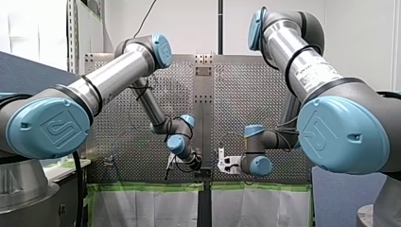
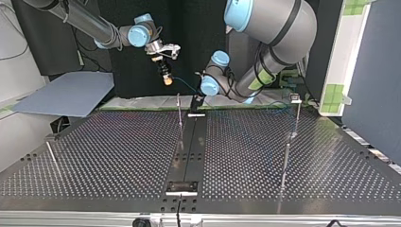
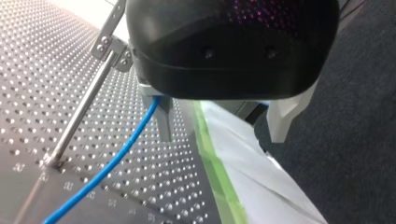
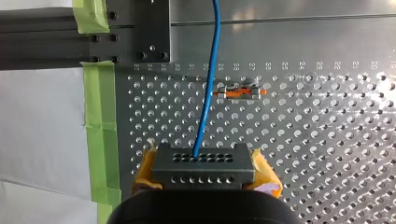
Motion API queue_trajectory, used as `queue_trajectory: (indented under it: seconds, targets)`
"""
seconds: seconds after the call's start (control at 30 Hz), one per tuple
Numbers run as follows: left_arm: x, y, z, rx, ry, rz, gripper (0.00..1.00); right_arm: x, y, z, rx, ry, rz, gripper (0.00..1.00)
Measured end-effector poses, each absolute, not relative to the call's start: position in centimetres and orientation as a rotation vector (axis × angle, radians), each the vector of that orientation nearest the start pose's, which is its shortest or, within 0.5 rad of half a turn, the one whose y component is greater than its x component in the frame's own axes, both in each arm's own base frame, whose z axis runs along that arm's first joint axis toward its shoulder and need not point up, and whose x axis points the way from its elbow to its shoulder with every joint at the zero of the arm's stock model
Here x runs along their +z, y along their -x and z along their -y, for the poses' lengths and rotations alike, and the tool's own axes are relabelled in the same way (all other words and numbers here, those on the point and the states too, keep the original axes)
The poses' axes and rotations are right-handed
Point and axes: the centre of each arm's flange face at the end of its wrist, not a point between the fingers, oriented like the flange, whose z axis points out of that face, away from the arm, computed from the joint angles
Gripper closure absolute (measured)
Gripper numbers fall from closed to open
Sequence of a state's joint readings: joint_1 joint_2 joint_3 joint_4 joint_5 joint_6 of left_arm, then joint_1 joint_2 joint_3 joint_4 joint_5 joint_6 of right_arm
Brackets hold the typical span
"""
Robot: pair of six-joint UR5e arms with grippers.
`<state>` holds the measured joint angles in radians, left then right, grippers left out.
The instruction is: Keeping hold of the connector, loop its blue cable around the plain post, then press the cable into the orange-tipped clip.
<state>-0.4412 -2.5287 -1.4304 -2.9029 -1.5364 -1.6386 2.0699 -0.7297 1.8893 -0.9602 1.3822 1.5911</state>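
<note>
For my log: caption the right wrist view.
Right tool grips the connector; blue cable not yet in the clip.

Bright light glints off the perforated table [image 4: 327, 163] (the top view is dimmer).

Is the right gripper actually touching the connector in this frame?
Touching. The right wrist view shows the yellow pads of my right gripper pressed against both sides of the grey connector, with no gap visible.
</note>
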Motion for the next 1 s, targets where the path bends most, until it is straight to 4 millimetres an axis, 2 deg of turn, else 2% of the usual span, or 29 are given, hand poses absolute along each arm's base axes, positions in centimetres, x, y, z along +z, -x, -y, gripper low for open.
queue_trajectory:
  seconds: [0.5,0.73,0.77,0.8,0.83,0.87,0.9,0.93,0.97,1.0]
  targets:
    - [-2.1,-52.5,39.8,-0.463,-0.511,-2.076,0.02,-3.0,-39.7,41.0,1.584,-1.870,0.946,0.89]
    - [-2.7,-52.7,38.7,-0.429,-0.491,-2.059,0.02,-3.0,-39.7,41.0,1.584,-1.870,0.944,0.89]
    - [-2.8,-52.7,38.5,-0.415,-0.485,-2.058,0.14,-3.0,-39.7,41.0,1.584,-1.870,0.944,0.89]
    - [-2.8,-52.8,38.3,-0.405,-0.481,-2.057,0.14,-3.0,-39.7,41.0,1.584,-1.870,0.944,0.89]
    - [-2.9,-52.8,38.2,-0.395,-0.478,-2.055,0.28,-3.0,-39.7,41.0,1.584,-1.870,0.944,0.89]
    - [-2.9,-52.8,38.1,-0.380,-0.475,-2.053,0.35,-3.0,-39.7,41.0,1.584,-1.870,0.944,0.89]
    - [-2.9,-52.9,38.0,-0.369,-0.474,-2.052,0.35,-3.0,-39.7,41.0,1.584,-1.870,0.944,0.89]
    - [-3.0,-52.9,37.9,-0.358,-0.473,-2.051,0.44,-3.0,-39.7,41.0,1.584,-1.870,0.943,0.89]
    - [-3.0,-52.9,37.9,-0.345,-0.472,-2.049,0.76,-3.0,-39.7,41.0,1.583,-1.870,0.943,0.89]
    - [-3.0,-52.9,37.9,-0.335,-0.473,-2.046,0.76,-3.0,-39.7,41.0,1.583,-1.870,0.943,0.89]
